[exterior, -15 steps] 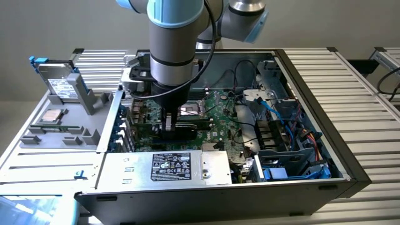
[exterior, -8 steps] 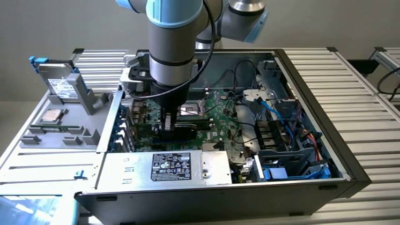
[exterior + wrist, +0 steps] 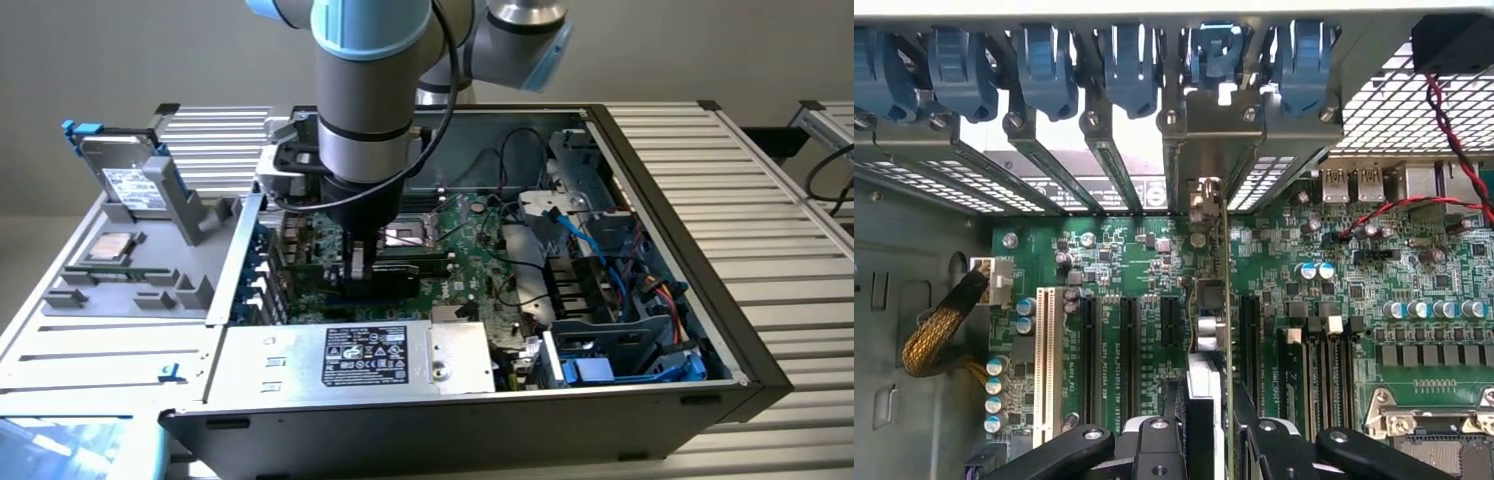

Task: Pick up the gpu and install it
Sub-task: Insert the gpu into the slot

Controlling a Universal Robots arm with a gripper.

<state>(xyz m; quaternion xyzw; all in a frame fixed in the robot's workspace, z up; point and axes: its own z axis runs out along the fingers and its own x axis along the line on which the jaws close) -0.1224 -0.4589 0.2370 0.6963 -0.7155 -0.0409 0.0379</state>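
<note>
My gripper (image 3: 360, 272) reaches down inside the open computer case, over the expansion slots of the large green motherboard (image 3: 461, 255). In the wrist view the gpu (image 3: 1204, 330) stands on edge between my fingers (image 3: 1154, 440), a thin card seen from above. Its silver end bracket (image 3: 1206, 125) lies against the case's rear slot wall, under a blue clip (image 3: 1214, 50). The card runs along a black slot between neighbouring empty slots (image 3: 1126, 345). My gripper (image 3: 1206, 425) is shut on the card. In the exterior view the card's black cover (image 3: 387, 285) shows just below my fingers.
A silver power supply (image 3: 360, 358) with a black label lies along the case's near side. Blue and black cables (image 3: 601, 260) run through the right part of the case in the exterior view. A hard drive stands on a grey tray outside the case at the left. The CPU socket (image 3: 1444, 420) is beside the memory slots.
</note>
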